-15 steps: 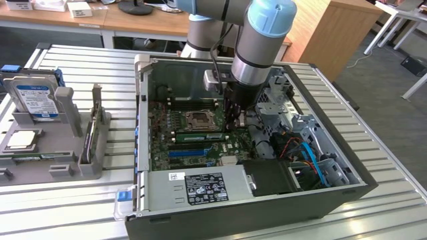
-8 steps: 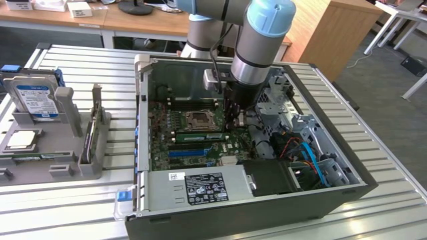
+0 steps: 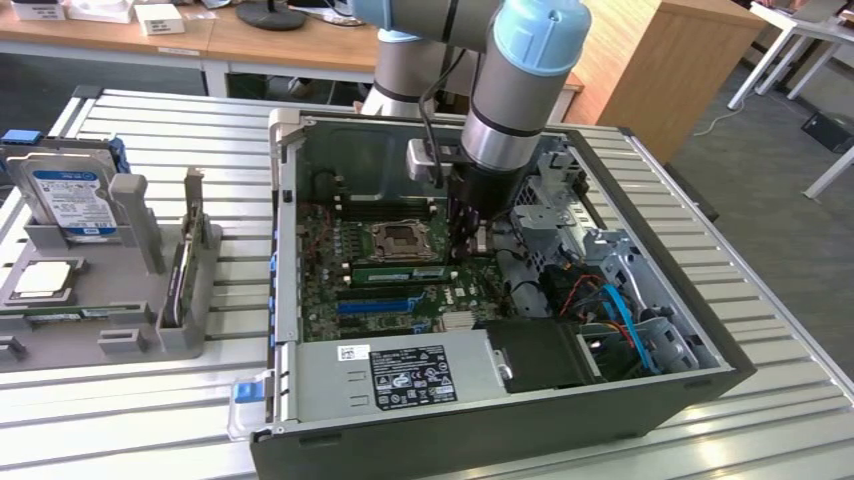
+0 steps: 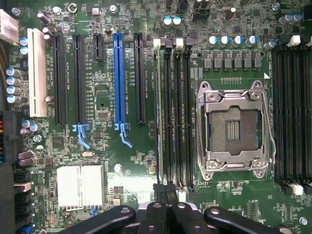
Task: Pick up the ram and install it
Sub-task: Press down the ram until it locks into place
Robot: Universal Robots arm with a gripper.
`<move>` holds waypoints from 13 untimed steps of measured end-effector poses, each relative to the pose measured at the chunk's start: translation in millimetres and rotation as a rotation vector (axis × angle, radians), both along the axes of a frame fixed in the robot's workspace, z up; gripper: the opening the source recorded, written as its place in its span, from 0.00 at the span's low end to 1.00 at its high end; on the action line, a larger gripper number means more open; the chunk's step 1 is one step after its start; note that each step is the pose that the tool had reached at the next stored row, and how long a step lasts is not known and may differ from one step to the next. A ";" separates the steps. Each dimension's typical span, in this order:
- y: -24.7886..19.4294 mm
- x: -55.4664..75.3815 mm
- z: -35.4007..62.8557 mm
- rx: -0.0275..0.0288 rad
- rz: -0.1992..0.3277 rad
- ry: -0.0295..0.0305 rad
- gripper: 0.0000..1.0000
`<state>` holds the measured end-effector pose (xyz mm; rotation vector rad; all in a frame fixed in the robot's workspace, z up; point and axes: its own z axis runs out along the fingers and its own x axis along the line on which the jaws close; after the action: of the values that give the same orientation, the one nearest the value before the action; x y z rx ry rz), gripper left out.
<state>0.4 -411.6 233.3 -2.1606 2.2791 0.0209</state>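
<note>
Ram seated edge-up in its slot, right below my jaws.

My gripper (image 4: 165,207), jaws pressed together, sits over the ram (image 4: 157,117) in the motherboard (image 4: 102,102) slot beside the CPU socket (image 4: 234,127); its long axis runs straight away from my fingertips.

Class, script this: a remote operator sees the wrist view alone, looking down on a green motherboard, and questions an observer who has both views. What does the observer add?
Operator: I see the green motherboard and my black gripper, shut. What is beyond the board?
Observer: At the exterior view's left, a silver hard drive with a blue-white label stands in a grey plastic holder.
Operator: I see a thin green edge in one slot. What is it?
Observer: A long, thin green ram stick with a pale label on its side, standing beside the square metal processor socket.
</note>
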 end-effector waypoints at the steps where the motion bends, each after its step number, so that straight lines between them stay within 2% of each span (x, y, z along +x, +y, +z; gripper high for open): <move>1: 0.0 0.0 0.0 0.0000 0.000 0.0000 0.11; 13: 0.1 0.0 -3.9 -0.0003 0.000 -0.0003 0.11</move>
<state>0.4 -411.5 229.5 -2.1605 2.2793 0.0203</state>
